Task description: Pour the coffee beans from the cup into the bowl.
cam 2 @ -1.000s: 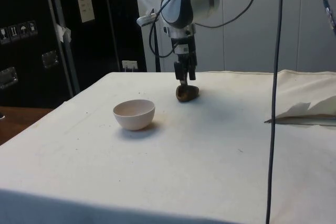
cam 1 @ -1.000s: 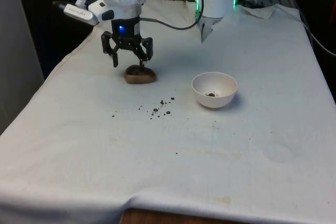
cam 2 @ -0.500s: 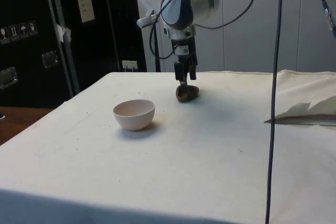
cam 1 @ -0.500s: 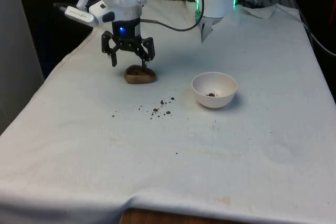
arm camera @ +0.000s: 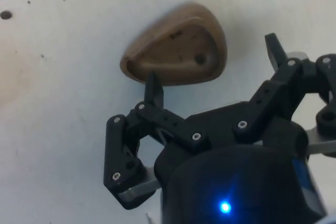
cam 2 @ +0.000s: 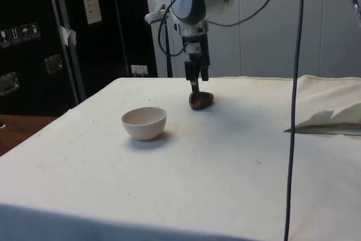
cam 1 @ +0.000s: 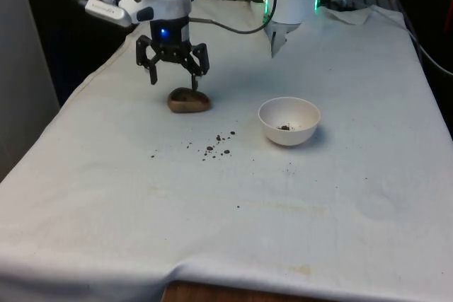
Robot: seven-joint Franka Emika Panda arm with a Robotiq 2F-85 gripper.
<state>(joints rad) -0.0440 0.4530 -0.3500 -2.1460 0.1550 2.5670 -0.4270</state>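
Wrist view: fingers (arm camera: 212, 61) spread, empty, over upright cup (arm camera: 176, 45), front view: beans (cam 1: 284, 127) in bowl (cam 1: 289, 121).

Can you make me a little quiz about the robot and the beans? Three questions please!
1. True or false: the cup stands upright on the cloth.
2. Where are most of the spilled beans? A) beside the bowl, between it and the cup B) at the cloth's near edge C) on the arm
3. Fill in: the gripper hangs above the cup with its jaws ____.

Key: 1. True, its open side is up. 2. A. 3. open.
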